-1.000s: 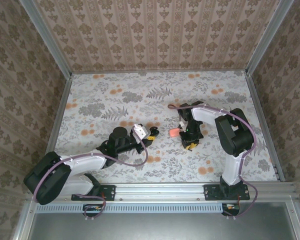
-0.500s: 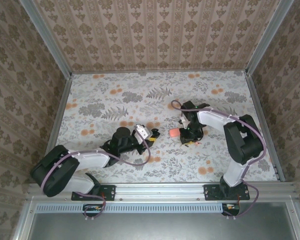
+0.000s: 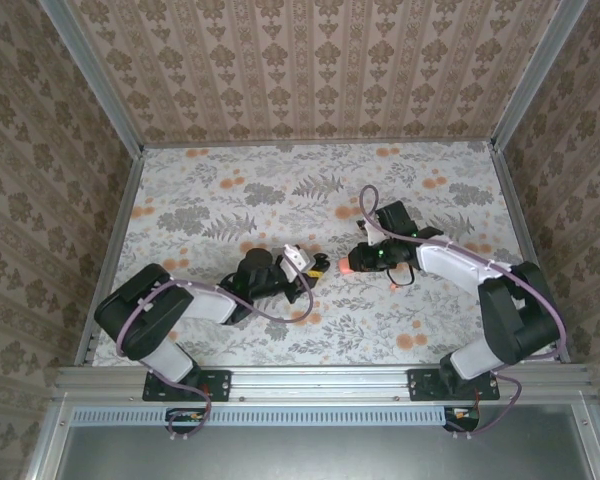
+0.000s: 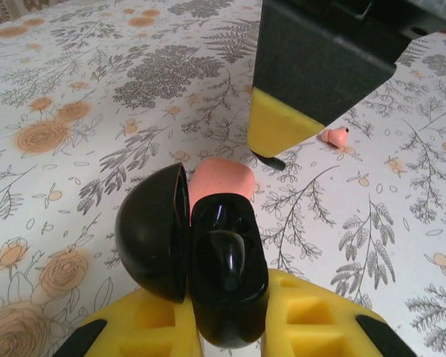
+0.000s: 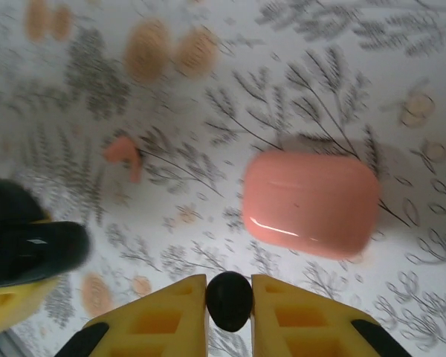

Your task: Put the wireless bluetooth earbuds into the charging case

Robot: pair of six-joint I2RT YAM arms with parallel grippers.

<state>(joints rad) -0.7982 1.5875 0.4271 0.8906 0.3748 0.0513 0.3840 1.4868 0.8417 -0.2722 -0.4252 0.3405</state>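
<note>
We're over the floral tabletop [image 3: 230,190], patterned wallpaper [image 3: 310,60] on three sides, closed charging case [image 5: 311,202] flat between the grippers, one earbud [image 5: 125,152] loose nearby, left gripper [image 3: 317,268] clamped on an open black charging case [image 4: 208,253], right gripper [image 3: 364,260] pinching a small black earbud [image 5: 229,300].

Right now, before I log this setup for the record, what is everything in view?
charging cases: two, one salmon pink, on the table, centre, one glossy black, open, held in the left pincer
earbuds: two, one coral, loose on the table near the pink case, one black, pinched in the right pincer
table: one, floral print
left pincer, right pincer: yellow-tipped, both shut
arms: two, white and black, near edge
</note>
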